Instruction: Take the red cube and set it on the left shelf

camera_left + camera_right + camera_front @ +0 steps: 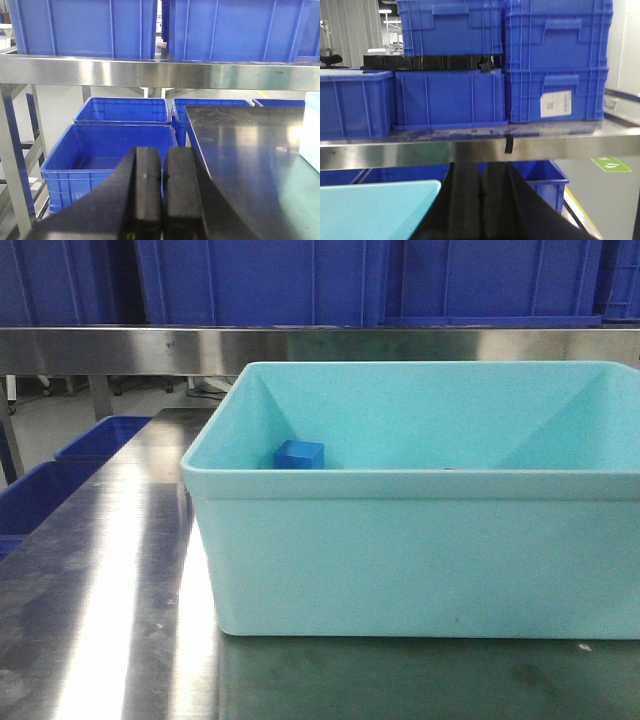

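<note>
No red cube shows in any view. A light blue bin (pixel 420 550) stands on the steel table (pixel 100 620), and a small blue cube (pixel 299 454) lies inside it near its left wall. My left gripper (pixel 162 165) is shut and empty, held over the table's left edge, facing the shelf rail (pixel 150 72). My right gripper (pixel 481 175) is shut and empty, beside the bin's right corner (pixel 380 210), below the steel shelf (pixel 470 150). Neither gripper shows in the front view.
Blue crates (pixel 115 150) stand on the floor left of the table. More blue crates (pixel 500 65) are stacked on the upper shelf. A steel shelf post (pixel 15 165) stands at the far left. The bin's edge (pixel 312 130) shows at the right of the left wrist view.
</note>
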